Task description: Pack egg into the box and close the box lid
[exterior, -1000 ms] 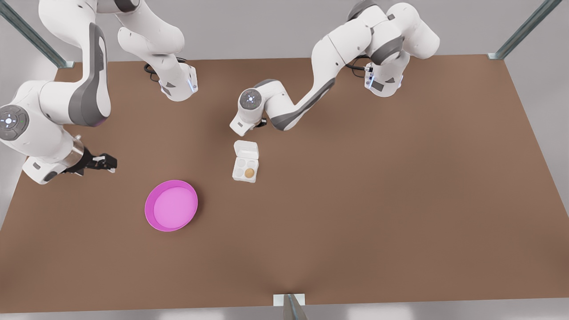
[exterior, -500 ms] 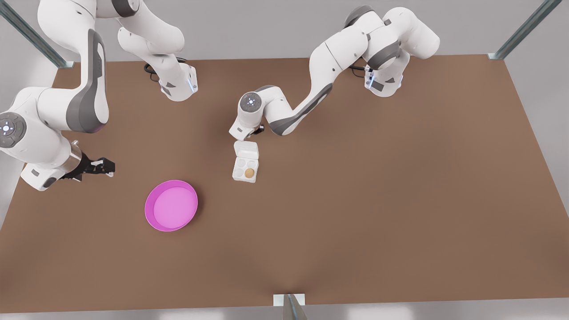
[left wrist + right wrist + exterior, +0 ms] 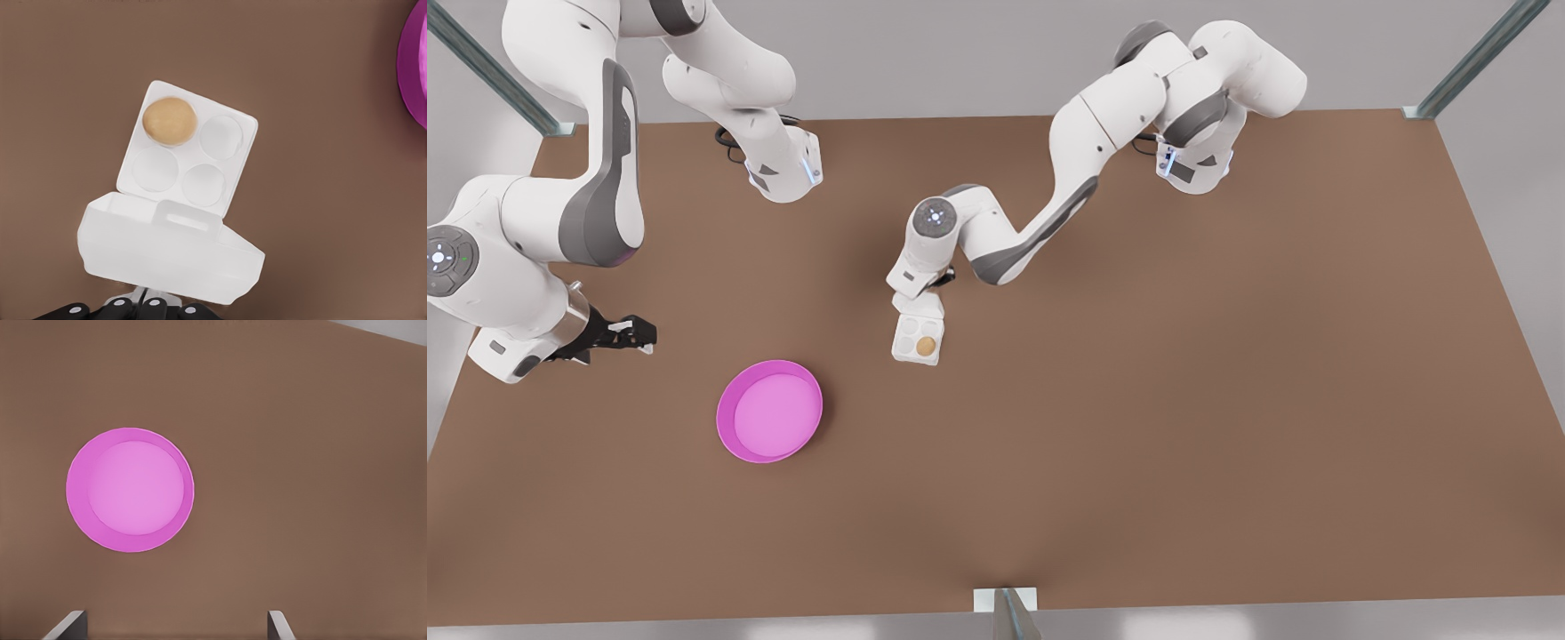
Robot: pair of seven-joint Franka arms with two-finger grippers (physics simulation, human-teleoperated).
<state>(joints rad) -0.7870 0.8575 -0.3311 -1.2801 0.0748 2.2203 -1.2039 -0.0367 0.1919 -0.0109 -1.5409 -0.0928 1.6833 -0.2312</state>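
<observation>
The small tan-brown oval egg (image 3: 169, 121) already sits in the white four-cup box (image 3: 187, 150), its lid (image 3: 167, 250) half-raised by the left gripper (image 3: 921, 292), finger state unclear; the right gripper's (image 3: 633, 332) fingers wait open, empty.

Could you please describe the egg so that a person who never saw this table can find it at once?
Start from the brown table and find the small white box near its middle, to the front view's right of the pink plate. The box has four round cups. The egg is the tan-brown oval in one corner cup; the other three cups are white and empty.
</observation>
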